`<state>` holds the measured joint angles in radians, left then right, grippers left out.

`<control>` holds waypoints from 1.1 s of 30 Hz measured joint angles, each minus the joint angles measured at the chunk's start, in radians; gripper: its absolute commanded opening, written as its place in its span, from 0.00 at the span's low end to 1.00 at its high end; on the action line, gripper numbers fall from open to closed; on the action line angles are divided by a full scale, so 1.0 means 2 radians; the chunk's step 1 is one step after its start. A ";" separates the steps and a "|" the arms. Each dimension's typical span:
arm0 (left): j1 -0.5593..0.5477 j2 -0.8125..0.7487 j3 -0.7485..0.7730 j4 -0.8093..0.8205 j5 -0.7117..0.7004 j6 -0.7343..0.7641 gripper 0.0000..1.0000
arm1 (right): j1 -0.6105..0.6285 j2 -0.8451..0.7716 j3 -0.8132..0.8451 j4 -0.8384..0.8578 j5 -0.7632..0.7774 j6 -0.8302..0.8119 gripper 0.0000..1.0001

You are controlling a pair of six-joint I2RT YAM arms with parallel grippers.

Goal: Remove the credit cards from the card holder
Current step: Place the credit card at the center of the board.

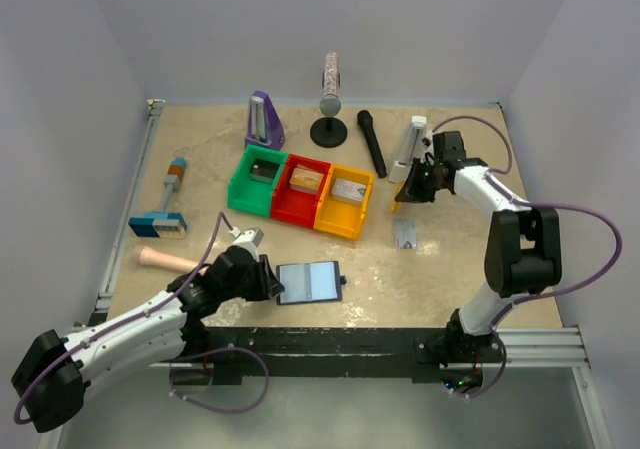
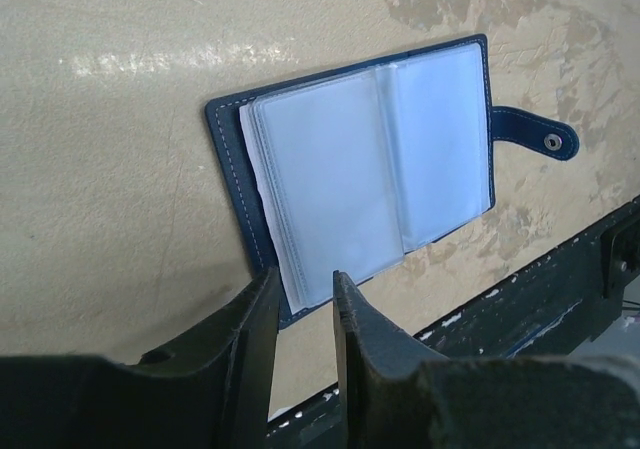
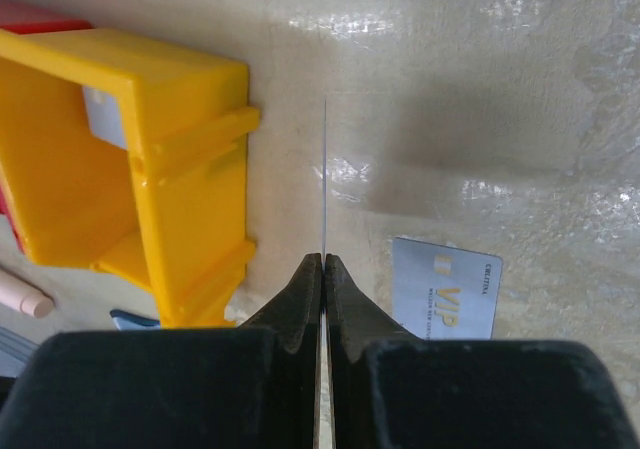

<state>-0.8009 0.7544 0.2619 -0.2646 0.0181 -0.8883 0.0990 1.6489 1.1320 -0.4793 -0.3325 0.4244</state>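
The card holder [image 1: 310, 282] lies open near the table's front edge, navy outside with pale clear pockets showing; it also shows in the left wrist view [image 2: 370, 169]. My left gripper [image 1: 268, 279] sits at its left edge, jaws narrowly apart, and its fingertips [image 2: 262, 304] straddle the wallet's near corner. My right gripper [image 1: 408, 191] is shut on a thin amber card [image 1: 397, 202], held above the table right of the yellow bin and seen edge-on in the right wrist view [image 3: 324, 169]. A pale grey card [image 1: 405, 234] lies flat on the table [image 3: 445, 289]. No dark card shows.
Green [image 1: 255, 179], red [image 1: 300, 189] and yellow [image 1: 345, 204] bins stand mid-table; the yellow bin [image 3: 130, 169] is just left of the held card. A black microphone [image 1: 372, 141], stand [image 1: 329, 129], purple metronome [image 1: 264, 121], blue-and-white block [image 1: 157, 225] and tan cylinder [image 1: 165, 259] are around.
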 measured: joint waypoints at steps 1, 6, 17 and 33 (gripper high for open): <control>0.000 -0.003 0.003 -0.006 -0.003 0.004 0.33 | 0.000 0.011 0.003 0.001 0.000 0.000 0.00; 0.000 -0.005 0.008 -0.018 -0.013 0.009 0.33 | 0.000 0.044 0.026 -0.017 0.006 -0.004 0.00; 0.000 0.034 0.008 -0.018 -0.013 0.009 0.32 | 0.000 0.059 0.089 -0.074 0.054 -0.024 0.00; 0.000 0.036 0.008 -0.018 -0.013 0.009 0.32 | 0.017 0.047 0.070 -0.082 0.064 -0.028 0.00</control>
<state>-0.8009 0.8272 0.2771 -0.3004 -0.0082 -0.8703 0.1337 1.7424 1.2724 -0.6426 -0.2035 0.3687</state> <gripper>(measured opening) 0.322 0.010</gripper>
